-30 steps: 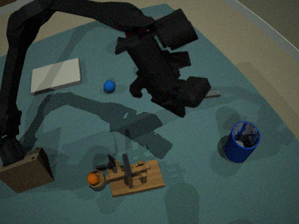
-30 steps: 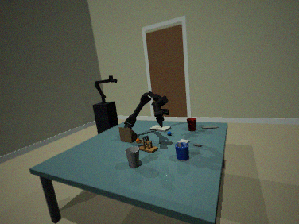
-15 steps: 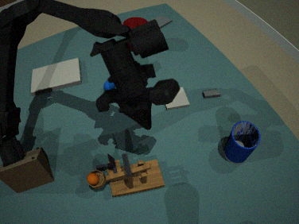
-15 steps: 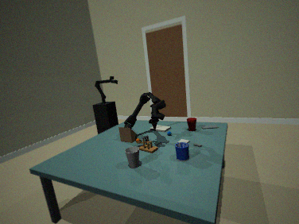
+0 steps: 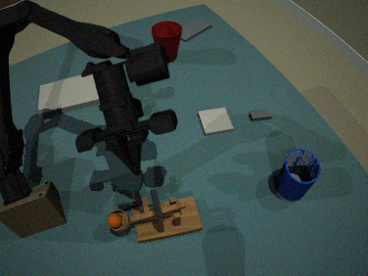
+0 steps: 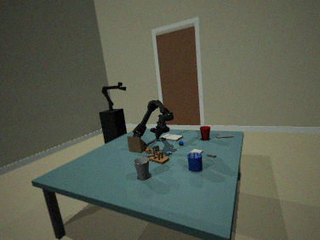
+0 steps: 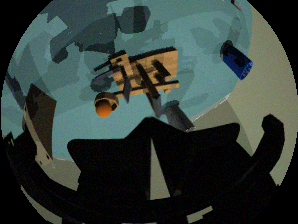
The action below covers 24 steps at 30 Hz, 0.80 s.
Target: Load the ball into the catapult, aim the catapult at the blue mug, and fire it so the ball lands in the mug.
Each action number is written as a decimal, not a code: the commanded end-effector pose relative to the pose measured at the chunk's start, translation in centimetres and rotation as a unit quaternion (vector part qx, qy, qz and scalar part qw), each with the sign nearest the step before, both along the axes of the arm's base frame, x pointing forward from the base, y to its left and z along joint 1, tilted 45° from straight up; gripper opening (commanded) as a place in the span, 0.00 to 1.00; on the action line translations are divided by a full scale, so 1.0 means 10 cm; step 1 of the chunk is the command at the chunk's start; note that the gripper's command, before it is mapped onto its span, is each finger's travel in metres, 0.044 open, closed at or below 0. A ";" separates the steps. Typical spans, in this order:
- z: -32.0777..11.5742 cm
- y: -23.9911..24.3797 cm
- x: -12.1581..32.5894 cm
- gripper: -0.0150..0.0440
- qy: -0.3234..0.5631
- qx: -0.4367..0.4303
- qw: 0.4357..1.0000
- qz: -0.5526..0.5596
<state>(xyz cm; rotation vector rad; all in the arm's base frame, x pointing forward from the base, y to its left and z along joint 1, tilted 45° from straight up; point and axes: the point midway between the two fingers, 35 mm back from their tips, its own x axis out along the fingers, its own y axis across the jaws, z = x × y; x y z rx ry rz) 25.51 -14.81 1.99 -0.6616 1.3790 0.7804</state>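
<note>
The wooden catapult [image 5: 192, 221] [image 6: 159, 160] [image 7: 170, 59] lies flat on the table. The orange ball [image 5: 115, 220] [image 6: 148, 151] [image 7: 103, 109] sits in the round cup at the end of its throwing arm. In the top view the cup is at the catapult's left and the other end of the arm points right, roughly toward the blue mug's side. The blue mug [image 5: 293, 189] [image 6: 195, 162] [image 7: 236, 65] stands upright to the right. My gripper [image 5: 138, 172] [image 7: 149, 121] is shut and empty, above the table near the catapult's cup side; its exact height is unclear.
A wooden block [image 5: 34, 215] [image 6: 136, 144] stands by the arm's base. A grey cup [image 6: 142, 168] stands near the catapult. A red cup [image 5: 167, 39] [image 6: 205, 133], a blue ball [image 6: 181, 143], a small white tile [image 5: 215, 120] and a larger white slab [image 5: 68, 94] lie farther off.
</note>
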 end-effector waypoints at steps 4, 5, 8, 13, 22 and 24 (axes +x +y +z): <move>-0.05 0.20 -0.40 0.25 0.043 -0.019 0.993 0.111; -0.05 0.22 -0.45 0.25 0.049 -0.021 0.990 0.127; -0.06 0.26 -0.53 0.25 0.057 -0.024 0.987 0.150; -0.06 0.26 -0.53 0.25 0.057 -0.024 0.987 0.150; -0.15 0.33 -0.49 0.25 0.057 -0.024 0.987 0.150; -0.17 0.35 -0.48 0.25 0.057 -0.024 0.987 0.150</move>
